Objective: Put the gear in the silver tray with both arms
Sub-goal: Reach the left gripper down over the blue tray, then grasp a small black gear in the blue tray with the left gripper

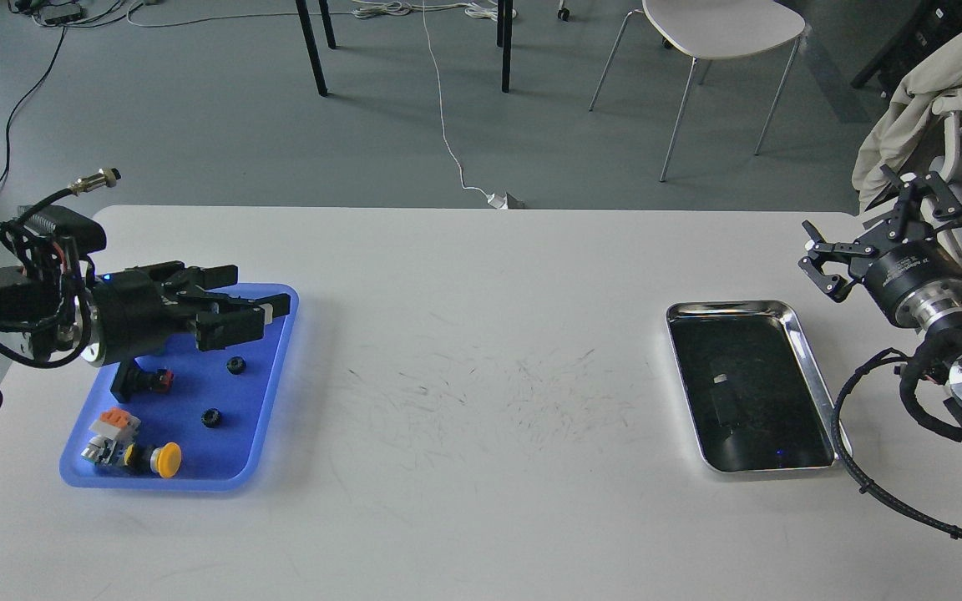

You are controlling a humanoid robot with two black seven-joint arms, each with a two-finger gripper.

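Sitting loose on the blue plastic tray [276,334], the two small black toothed gears [235,365] lie just below and beyond your left gripper [239,310], whose fingers look slightly parted and hold nothing. You hover there, it seems, to pick one. Each gear is a dark, ring-shaped disc with a centre hole. Well apart across the white table [481,401], the shiny rectangular silver tray [811,367] waits empty beside your right gripper [853,242], fingers spread wide.
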